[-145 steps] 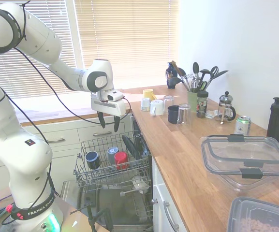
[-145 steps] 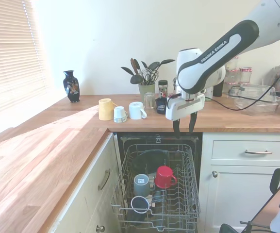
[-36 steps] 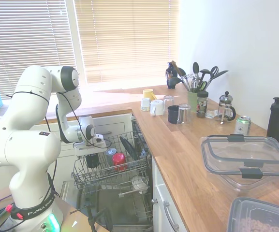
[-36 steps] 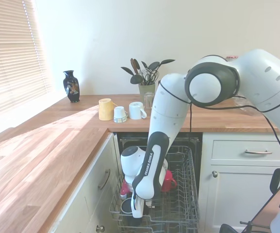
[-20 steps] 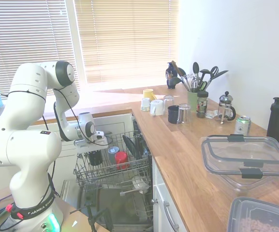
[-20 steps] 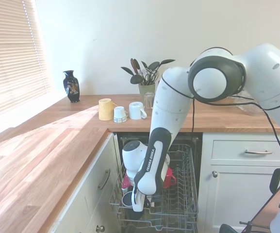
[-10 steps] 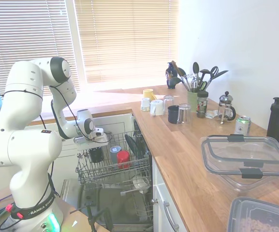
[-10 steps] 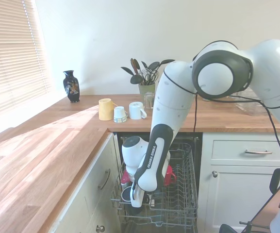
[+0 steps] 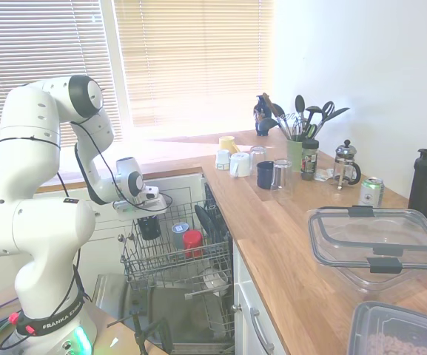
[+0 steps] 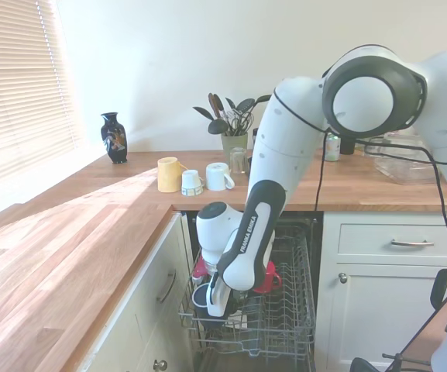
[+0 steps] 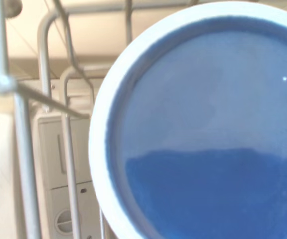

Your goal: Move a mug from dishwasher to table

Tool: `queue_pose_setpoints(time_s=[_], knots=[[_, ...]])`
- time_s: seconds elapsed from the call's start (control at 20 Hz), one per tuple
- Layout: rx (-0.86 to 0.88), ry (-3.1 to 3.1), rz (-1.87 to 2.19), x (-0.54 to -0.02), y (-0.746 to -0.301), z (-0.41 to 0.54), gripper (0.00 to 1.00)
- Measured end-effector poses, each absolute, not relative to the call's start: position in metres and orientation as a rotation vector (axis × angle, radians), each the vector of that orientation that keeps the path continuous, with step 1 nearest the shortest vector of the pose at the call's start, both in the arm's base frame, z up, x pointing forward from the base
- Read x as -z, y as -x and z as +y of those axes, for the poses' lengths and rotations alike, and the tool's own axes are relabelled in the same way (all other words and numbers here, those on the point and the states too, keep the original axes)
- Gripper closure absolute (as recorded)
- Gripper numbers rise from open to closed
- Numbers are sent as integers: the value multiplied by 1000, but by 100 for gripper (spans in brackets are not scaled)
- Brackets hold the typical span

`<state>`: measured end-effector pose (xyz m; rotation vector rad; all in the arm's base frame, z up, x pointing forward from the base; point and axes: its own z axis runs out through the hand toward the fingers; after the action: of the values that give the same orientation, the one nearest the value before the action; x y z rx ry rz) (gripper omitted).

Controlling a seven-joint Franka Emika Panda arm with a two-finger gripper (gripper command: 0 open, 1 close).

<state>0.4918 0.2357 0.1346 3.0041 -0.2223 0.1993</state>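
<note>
Glossy round navy mug [image 9: 149, 227] hangs above wire dishwasher [image 9: 170, 255] rack.

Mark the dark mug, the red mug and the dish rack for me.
dark mug [image 9: 149, 227]: first exterior view, its outer side wall below the gripper.
red mug [image 9: 192, 241]: first exterior view, its body.
dish rack [image 9: 170, 260]: first exterior view, front wire wall.
</note>
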Motion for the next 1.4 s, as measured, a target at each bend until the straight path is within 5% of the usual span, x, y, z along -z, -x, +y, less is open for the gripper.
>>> queue_pose_setpoints(time_s=[0.9, 1.4], knots=[[-398, -3011, -426, -272, -514, 221, 100], [-450, -3043, -739, -345, -542, 137, 100]])
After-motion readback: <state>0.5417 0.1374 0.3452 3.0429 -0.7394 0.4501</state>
